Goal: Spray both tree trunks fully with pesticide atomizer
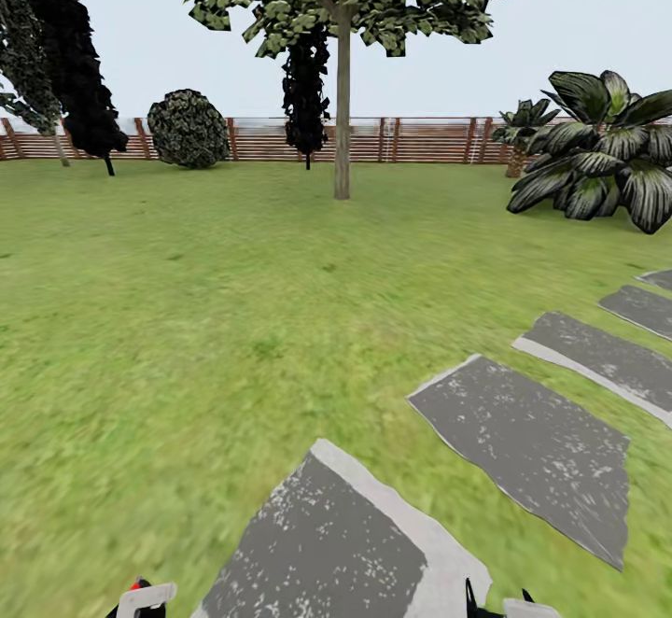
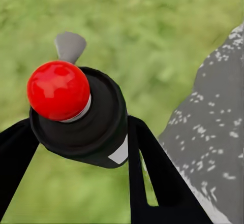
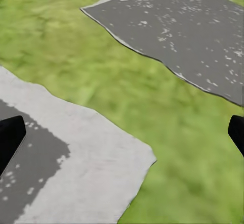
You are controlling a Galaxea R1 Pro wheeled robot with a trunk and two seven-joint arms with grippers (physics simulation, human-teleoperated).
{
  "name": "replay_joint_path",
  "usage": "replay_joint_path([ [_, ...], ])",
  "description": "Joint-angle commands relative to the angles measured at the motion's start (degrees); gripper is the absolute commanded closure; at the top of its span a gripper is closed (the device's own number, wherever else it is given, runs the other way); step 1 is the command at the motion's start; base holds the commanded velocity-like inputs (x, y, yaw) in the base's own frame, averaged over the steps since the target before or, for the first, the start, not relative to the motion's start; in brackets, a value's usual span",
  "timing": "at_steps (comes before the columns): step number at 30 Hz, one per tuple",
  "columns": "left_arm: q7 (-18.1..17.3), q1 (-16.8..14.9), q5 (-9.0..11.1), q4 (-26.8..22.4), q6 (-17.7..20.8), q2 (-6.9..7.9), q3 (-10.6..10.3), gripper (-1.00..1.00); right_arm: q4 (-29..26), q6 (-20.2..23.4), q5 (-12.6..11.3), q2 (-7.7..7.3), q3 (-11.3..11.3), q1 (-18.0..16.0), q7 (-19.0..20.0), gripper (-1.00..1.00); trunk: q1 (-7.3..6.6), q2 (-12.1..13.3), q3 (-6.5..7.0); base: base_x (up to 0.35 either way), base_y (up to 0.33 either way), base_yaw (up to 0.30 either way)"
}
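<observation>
The pesticide atomizer (image 2: 81, 115) sat clamped in the left tool (image 2: 76, 132), its two black fingers (image 2: 152, 178) pressing on either side of the dark, rounded body. A glossy red knob (image 2: 58, 90) capped the body, and a light grey nozzle piece (image 2: 69, 46) jutted beyond it over the lawn (image 2: 152, 31). In the head view only a bit of its red knob showed at the lower edge (image 1: 145, 597). The right tool (image 3: 122, 132) hung released, fingertips wide apart above grass and grey stepping slabs (image 3: 188, 36). Ahead, one tree (image 1: 343, 114) with a straight, smooth trunk stood well apart across open grass (image 1: 187, 319), before a wooden fence (image 1: 420, 140). A round bush (image 1: 188, 128), dark conifers (image 1: 70, 58) and a broad-leaved plant (image 1: 602, 151) flanked it. Slabs (image 1: 532, 441) ran off rightward.
</observation>
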Motion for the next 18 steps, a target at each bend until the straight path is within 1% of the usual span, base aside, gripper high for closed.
replay_joint_path([
  [1,-0.1,0.0,0.5,0.0,-0.2,0.00,-0.1,1.00,0.0,-0.2,0.0,0.00,-0.3,0.0,0.1,-1.00,0.02,0.0,-0.05,0.341,0.000,0.000],
  [18,-0.1,0.0,0.5,0.0,-0.2,-0.04,-0.1,1.00,0.0,-0.2,0.0,0.00,-0.3,0.0,0.2,-1.00,0.02,0.0,-0.05,0.341,0.000,0.000],
])
